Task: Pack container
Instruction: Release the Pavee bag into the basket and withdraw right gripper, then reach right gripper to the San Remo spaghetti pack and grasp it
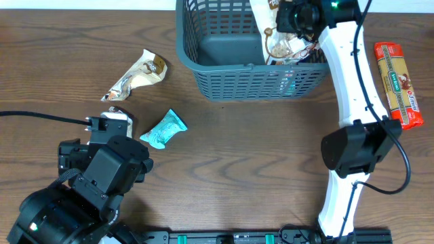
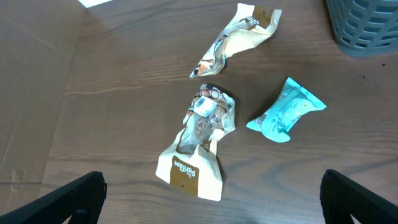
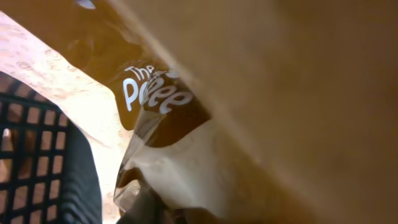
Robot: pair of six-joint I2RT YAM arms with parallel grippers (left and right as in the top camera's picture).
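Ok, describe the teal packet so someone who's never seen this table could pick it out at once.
Find the grey-blue basket at the far edge of the table. On the wood in front of it, off past its left corner, lies a small puffy packet. It alone is teal; the far wrapper and the near wrapper beside it are crumpled brown and cream.

Dark wooden desk (image 1: 258, 149) carrying a grey-blue basket (image 1: 224, 81) at its far edge, a crumpled cream packet (image 1: 135, 74), a brown-ended packet (image 2: 199, 146), a teal packet (image 1: 164, 129) and a red packet (image 1: 397, 84).
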